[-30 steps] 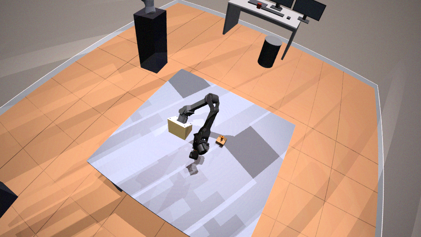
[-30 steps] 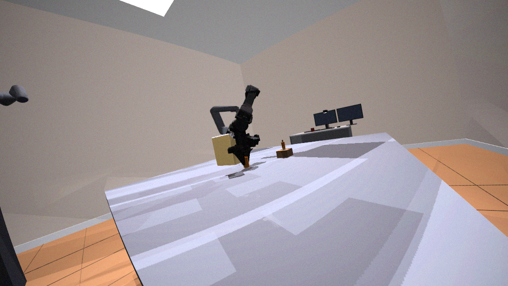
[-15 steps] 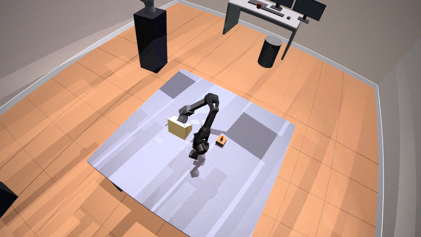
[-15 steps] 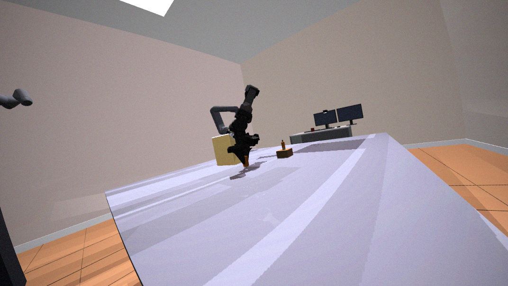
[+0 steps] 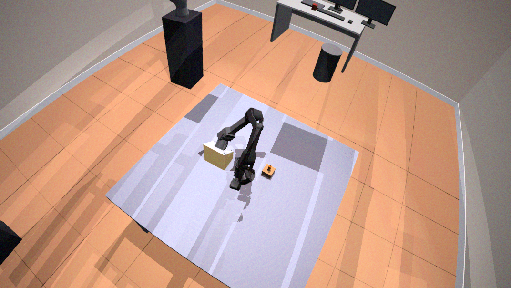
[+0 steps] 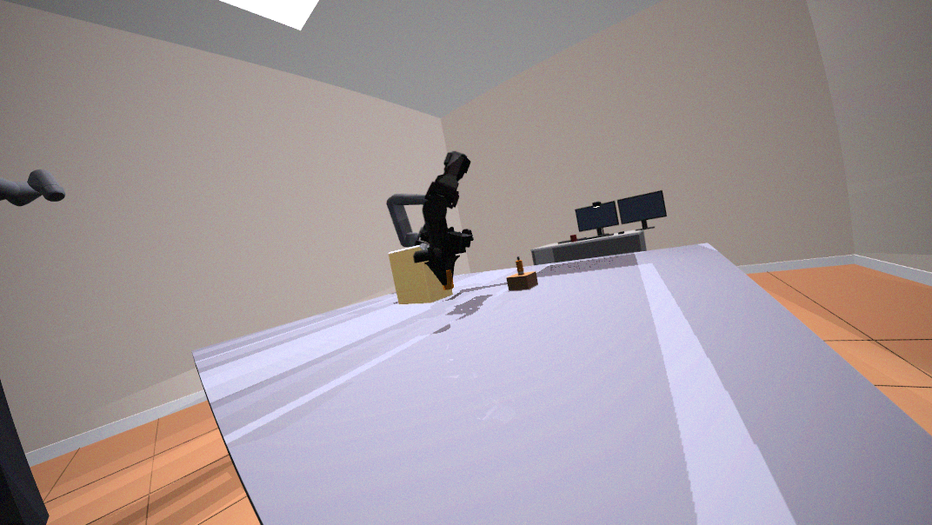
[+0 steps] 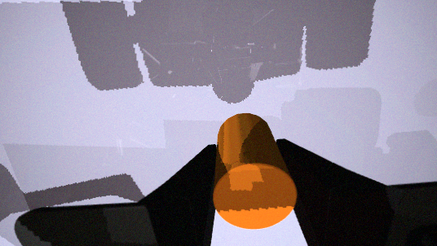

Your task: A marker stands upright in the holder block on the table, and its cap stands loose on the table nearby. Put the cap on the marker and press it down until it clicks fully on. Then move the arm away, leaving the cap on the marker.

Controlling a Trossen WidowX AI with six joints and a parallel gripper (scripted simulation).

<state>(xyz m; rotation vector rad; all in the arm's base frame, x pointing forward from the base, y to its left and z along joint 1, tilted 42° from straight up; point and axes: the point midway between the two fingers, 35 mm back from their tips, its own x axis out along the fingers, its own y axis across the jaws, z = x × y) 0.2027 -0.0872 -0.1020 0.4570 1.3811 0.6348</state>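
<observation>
Fingers of the gripper point(image 6: 446, 282) point(image 7: 246, 143) are clamped on the orange cap point(image 6: 449, 279) point(image 7: 252, 175), one at its nine o'clock and the other at its three in my wrist view. The cap looks upright, its round end facing the camera. Its shadow lies apart from it, toward twelve o'clock, so I judge it is off the table point(image 5: 286, 221) point(image 6: 554, 391).

Farther out, seen from above, the marker point(image 5: 270, 167) point(image 6: 519, 267) stands in its holder block point(image 5: 265, 173) point(image 6: 522, 282) at about three o'clock from the gripper end of my black arm point(image 5: 254, 139) point(image 6: 435, 218). A yellow box point(image 5: 217, 157) point(image 6: 410, 276) sits near ten o'clock.

As for progress, I count the cap's pickup as done. The marker is uncapped. Left for me: carry the cap across, line it up above the marker, lower it, press until it clicks, let go and move the arm away.
</observation>
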